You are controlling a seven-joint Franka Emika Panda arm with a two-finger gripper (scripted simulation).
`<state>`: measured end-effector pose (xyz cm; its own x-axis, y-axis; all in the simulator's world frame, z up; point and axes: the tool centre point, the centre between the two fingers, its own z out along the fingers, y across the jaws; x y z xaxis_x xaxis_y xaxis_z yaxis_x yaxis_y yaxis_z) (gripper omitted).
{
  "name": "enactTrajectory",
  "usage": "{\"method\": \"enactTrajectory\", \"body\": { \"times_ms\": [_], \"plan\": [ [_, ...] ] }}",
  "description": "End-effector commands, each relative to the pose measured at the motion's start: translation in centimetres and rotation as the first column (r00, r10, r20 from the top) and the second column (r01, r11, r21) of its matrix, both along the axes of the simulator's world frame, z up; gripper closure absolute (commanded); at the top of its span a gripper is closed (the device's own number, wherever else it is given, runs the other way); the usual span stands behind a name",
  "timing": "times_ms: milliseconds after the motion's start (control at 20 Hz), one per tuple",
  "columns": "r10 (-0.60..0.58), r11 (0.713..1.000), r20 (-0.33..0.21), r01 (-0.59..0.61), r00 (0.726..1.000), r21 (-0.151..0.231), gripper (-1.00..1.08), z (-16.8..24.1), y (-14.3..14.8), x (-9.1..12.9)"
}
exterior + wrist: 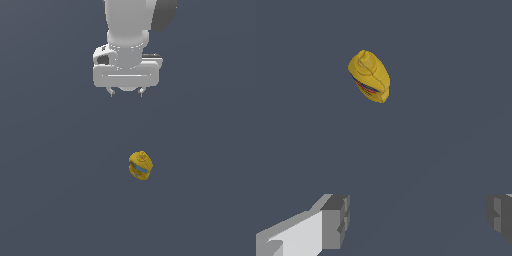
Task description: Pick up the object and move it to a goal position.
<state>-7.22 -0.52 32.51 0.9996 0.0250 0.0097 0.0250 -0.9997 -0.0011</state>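
Observation:
The object [140,166] is a small yellow bottle-like lump with a blue band and a knob on its upper end, standing upright on the dark grey floor in the exterior view. The wrist view shows the object [370,76] as a yellow lump with a dark band, well ahead of the fingers. My gripper [126,92] hangs from the white arm above and behind it, far from touching. The fingers [336,220] stand wide apart with nothing between them, so the gripper [418,217] is open.
Only a plain dark grey surface [60,200] surrounds the object on all sides. No other objects, containers or edges show in either view.

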Motion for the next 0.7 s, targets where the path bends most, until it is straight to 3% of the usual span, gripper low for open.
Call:
{"method": "enactTrajectory", "body": {
  "times_ms": [0, 650],
  "plan": [
    [0.0, 1.0, 0.0, 0.0, 1.0, 0.0, -0.92, 0.0, 0.0, 0.0],
    [0.046, 0.999, -0.016, -0.046, 0.999, -0.012, -0.92, -0.54, 0.11, -0.18]
  ]
}}
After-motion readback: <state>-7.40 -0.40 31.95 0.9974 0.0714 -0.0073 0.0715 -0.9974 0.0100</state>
